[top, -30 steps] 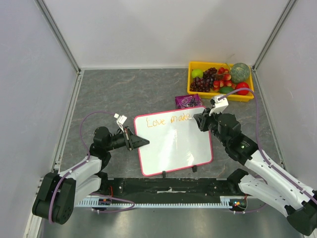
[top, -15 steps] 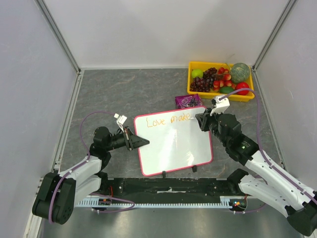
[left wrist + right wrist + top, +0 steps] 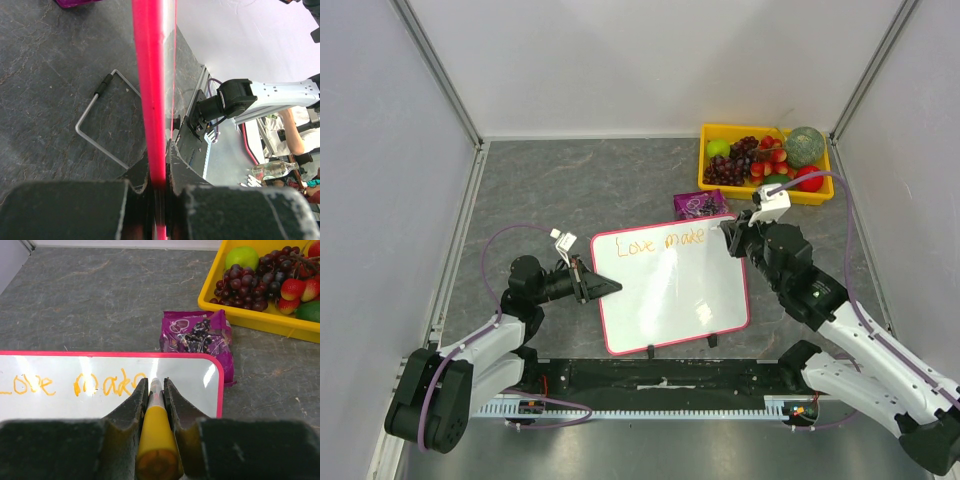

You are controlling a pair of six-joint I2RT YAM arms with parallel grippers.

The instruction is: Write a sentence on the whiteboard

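The whiteboard, white with a pink-red frame, lies mid-table. Orange text along its top reads "Love make". My left gripper is shut on the board's left frame edge; the left wrist view shows the pink frame clamped between the fingers. My right gripper is shut on an orange marker at the board's top right. In the right wrist view the marker tip sits just right of the last letter of the text.
A purple snack packet lies just beyond the board's top right corner, also in the right wrist view. A yellow tray of fruit stands at the back right. A wire stand shows under the board.
My right gripper with the marker has moved slightly right and away along the top line. The left arm and board have not moved.
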